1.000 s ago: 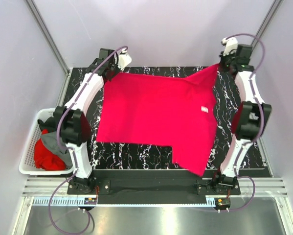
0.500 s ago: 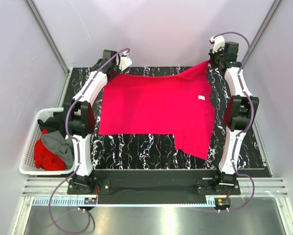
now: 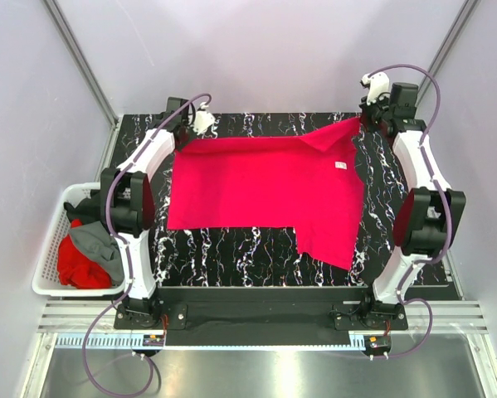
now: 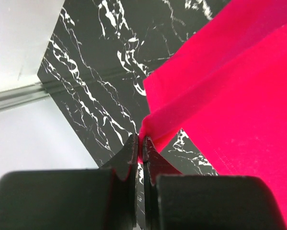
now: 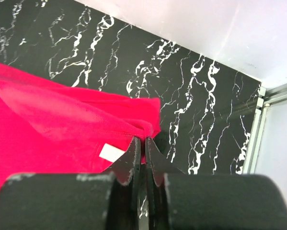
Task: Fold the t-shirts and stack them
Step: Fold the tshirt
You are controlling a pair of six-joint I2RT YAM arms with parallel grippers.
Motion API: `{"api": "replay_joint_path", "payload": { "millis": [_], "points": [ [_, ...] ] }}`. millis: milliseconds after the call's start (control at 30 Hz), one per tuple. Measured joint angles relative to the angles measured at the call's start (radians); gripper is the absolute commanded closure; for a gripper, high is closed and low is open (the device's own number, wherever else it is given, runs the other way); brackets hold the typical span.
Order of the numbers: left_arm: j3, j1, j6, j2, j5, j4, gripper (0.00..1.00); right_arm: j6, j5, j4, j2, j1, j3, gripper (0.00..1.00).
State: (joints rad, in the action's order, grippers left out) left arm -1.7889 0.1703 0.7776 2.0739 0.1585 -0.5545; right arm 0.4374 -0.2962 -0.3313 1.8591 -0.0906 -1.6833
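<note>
Crimson-pink t-shirt (image 3: pixel 265 195) spread on the table (image 3: pixel 256 257), pinched at both far corners

Top view: lying long axis side to side, far-left corner nipped in the left gripper (image 3: pixel 200 124), far-right corner in the right gripper (image 3: pixel 368 112), body trailing toward the table's near edge. Left wrist: clamped tight on a cloth fold above the table. Right wrist: clenched on the hem beside the white label (image 5: pixel 109 152), likely set to fold nearward
</note>
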Motion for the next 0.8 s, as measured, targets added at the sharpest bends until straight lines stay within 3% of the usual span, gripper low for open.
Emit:
{"api": "replay_joint_path", "payload": {
  "millis": [433,800],
  "points": [
    [0.028,-0.011,0.000,-0.001,-0.013,0.014,1.00,-0.027,-0.026,-0.040,-0.128,0.000,0.178,1.00],
    [0.146,-0.011,0.006,-0.001,-0.016,0.026,1.00,-0.041,-0.059,-0.087,-0.193,0.000,0.281,1.00]
  ]
}}
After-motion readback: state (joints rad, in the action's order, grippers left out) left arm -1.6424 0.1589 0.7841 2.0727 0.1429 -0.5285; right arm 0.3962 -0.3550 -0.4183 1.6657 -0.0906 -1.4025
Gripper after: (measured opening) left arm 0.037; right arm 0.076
